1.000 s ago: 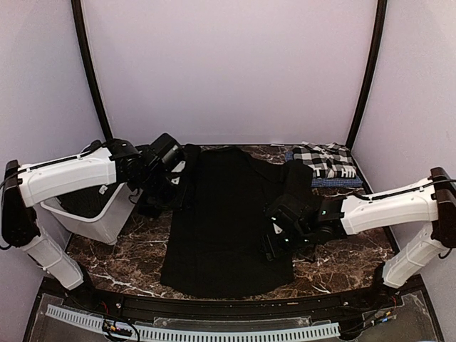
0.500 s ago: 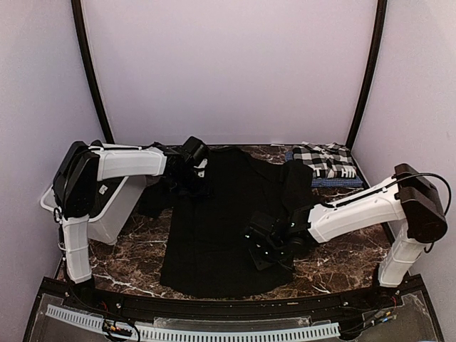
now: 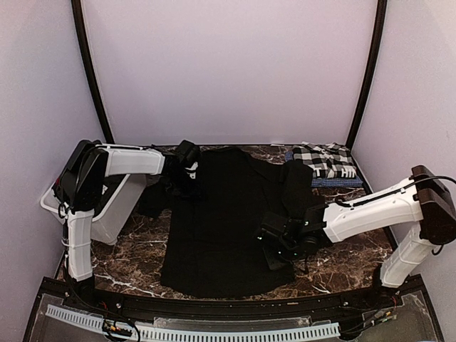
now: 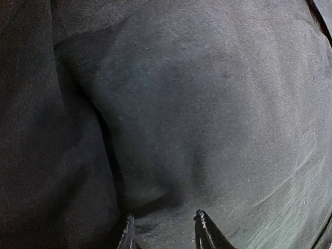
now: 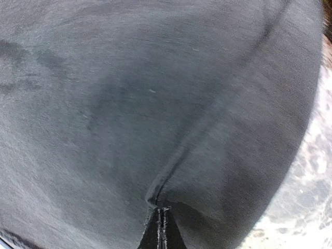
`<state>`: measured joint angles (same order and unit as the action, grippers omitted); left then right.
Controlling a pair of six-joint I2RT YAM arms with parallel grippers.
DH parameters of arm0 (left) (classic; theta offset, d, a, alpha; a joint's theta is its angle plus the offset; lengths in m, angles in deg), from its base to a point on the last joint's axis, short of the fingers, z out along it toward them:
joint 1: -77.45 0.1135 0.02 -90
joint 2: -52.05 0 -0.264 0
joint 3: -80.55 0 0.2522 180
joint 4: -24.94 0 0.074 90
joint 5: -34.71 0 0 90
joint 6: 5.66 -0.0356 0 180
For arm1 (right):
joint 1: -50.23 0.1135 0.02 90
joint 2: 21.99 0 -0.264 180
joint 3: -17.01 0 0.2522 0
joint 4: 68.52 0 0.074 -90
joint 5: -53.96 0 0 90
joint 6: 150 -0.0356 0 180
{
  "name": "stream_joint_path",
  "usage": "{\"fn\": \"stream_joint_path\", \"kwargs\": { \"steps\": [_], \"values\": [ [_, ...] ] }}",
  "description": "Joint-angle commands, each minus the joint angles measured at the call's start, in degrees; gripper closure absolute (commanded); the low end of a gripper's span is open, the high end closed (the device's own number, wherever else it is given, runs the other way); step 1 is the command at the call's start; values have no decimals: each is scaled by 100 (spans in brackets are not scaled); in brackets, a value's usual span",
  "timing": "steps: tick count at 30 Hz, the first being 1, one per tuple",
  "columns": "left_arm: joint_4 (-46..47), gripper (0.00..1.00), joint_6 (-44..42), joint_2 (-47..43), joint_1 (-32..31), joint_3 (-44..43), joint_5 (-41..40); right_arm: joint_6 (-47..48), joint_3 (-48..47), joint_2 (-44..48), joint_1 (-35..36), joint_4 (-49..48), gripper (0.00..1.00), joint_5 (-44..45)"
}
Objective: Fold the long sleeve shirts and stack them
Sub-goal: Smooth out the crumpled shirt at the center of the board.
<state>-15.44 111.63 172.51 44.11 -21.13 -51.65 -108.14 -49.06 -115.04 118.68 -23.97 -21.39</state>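
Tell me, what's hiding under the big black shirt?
The marble table shows all around the black shirt, so the shirt lies on it. Whether anything else is underneath cannot be seen, because the cloth covers it.

Your station reads as a robot test cell: plain lilac enclosure walls [image 3: 228, 71], black frame poles [image 3: 91, 71], marble-patterned table [image 3: 135, 256], slotted cable duct [image 3: 214, 333].

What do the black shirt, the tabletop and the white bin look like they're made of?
The black shirt: soft matte cloth, probably a cotton-type knit; it puckers where the right gripper pinches it.
The tabletop: dark stone look with white veins, either marble or a marble-print laminate.
The white bin: smooth, thin-walled, most likely plastic.
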Motion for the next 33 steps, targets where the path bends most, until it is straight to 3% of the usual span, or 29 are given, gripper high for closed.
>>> {"fn": "stream_joint_path", "kwargs": {
  "steps": [1,12,20,33],
  "values": [
    [-6,62,-136,72,39,-23,24,-351,359,504,-133,315,100,179],
    [39,62,-172,391,74,-279,202,-1085,1732,2371,-1234,222,100,-133],
    [-36,62,-197,609,74,-531,345,-1161,1362,3076,-1379,583,100,646],
    [-154,62,-224,1061,-68,-1006,722,-1715,1568,4490,-1885,1354,99,1276]
  ]
}}
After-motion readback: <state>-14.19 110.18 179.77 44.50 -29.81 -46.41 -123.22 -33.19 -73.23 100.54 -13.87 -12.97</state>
